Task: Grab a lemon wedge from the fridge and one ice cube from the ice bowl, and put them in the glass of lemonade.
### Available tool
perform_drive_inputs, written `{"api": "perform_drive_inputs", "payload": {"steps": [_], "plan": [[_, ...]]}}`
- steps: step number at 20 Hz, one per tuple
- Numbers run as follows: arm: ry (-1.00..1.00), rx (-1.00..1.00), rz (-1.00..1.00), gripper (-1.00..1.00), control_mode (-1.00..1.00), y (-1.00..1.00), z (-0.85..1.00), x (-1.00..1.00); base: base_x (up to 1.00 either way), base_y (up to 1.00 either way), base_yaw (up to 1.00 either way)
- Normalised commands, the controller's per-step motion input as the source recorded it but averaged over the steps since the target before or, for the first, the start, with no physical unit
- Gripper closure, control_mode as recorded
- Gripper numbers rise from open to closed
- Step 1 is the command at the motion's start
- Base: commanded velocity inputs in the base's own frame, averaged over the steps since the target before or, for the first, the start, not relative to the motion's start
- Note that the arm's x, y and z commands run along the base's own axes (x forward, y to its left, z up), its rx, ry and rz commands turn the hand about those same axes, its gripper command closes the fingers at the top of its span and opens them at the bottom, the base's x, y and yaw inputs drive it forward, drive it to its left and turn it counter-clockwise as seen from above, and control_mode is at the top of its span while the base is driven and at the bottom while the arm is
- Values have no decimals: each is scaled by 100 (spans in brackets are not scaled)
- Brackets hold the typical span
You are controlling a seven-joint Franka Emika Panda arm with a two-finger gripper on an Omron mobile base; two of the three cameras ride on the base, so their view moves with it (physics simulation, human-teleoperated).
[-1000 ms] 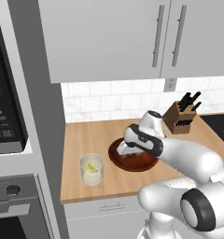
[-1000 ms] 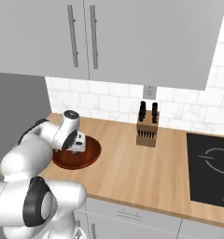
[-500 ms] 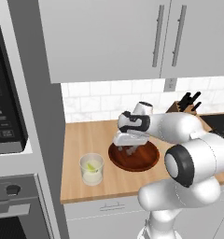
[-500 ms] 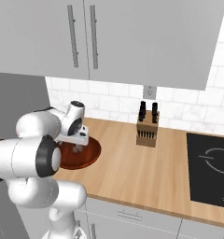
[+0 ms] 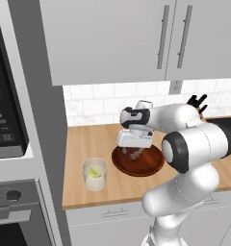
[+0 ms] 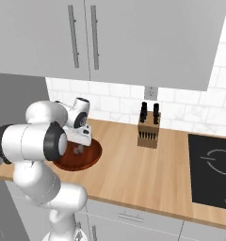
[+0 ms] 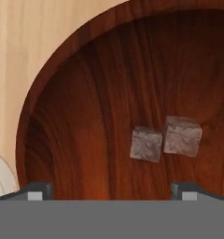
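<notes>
A: From the left base camera, how does the arm sit?

B: It rises at the lower right, bends over the counter (image 5: 88,139) and points the gripper (image 5: 135,154) straight down above the ice bowl (image 5: 153,163). The glass of lemonade (image 5: 95,174) stands near the counter's front edge, left of the bowl and apart from it, with a lemon wedge (image 5: 94,170) inside.

A: And the right base camera?

B: The arm comes up at the lower left and folds over the ice bowl (image 6: 89,157), which sits at the counter's (image 6: 148,169) left end about midway between the front edge and the back wall. The gripper (image 6: 78,149) hangs just over the bowl's middle. A knife block (image 6: 149,131) stands well apart, toward the back wall.

A: The hand camera?

B: Two ice cubes (image 7: 165,139) lie touching on the bowl's (image 7: 53,116) floor, between and ahead of the finger tips (image 7: 37,190). The jaws are spread wide, empty and touching nothing. The ice bowl's rim curves at the upper left, with bare counter (image 7: 20,46) beyond.
</notes>
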Motion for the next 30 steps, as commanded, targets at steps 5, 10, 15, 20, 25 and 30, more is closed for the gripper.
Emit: {"api": "perform_drive_inputs", "payload": {"steps": [5,10,15,20,25,30], "plan": [[1,-9,-12,-100,-100,0,-5,-57,0,0,0],[-6,-15,-2,-100,-100,-1,-23,-3,0,0,0],[4,-6,0,-100,-100,-10,7,27,0,0,0],[3,0,0,-100,-100,2,-18,27,0,0,0],[-2,0,0,-100,-100,6,-47,42,0,0,0],[-7,0,0,-100,-100,0,-15,18,0,0,0]]}}
